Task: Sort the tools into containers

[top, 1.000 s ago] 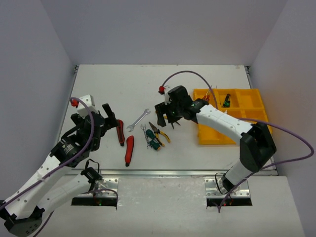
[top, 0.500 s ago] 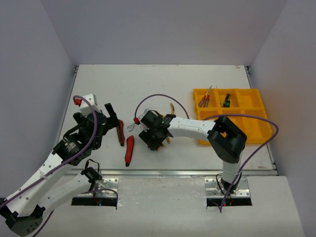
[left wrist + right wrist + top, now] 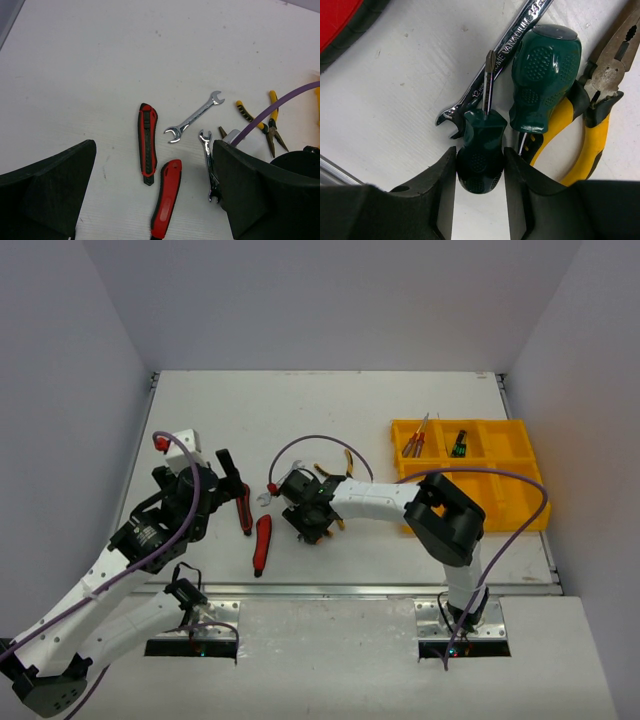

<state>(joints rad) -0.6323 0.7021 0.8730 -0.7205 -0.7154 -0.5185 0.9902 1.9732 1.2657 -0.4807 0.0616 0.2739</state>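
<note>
Right gripper [image 3: 480, 176]: partly closed and clamped on the small screwdriver [image 3: 481, 150]; we see one pad against each side of its green handle.
Small screwdriver: between the right fingers, shaft pointing away from the wrist; from this close we cannot tell whether it is clear of the table [image 3: 395, 100].
Beyond the right fingertips: a wrench [image 3: 517, 35] crossed by that shaft; the big screwdriver [image 3: 542, 80] just beside it on the right; pliers [image 3: 602, 107] touching the big screwdriver's handle.
Left gripper [image 3: 154, 150]: spread wide, holding nothing, above the table.
Below the left gripper: we see the far knife [image 3: 147, 142] and near knife [image 3: 166, 197] between its fingers, and the other wrench [image 3: 195, 117] just beyond them.
Tray [image 3: 520, 515]: well to the right of the right gripper; red screwdrivers [image 3: 415, 442] lie in its back-left compartment, a green one [image 3: 459, 443] in the back-middle.
</note>
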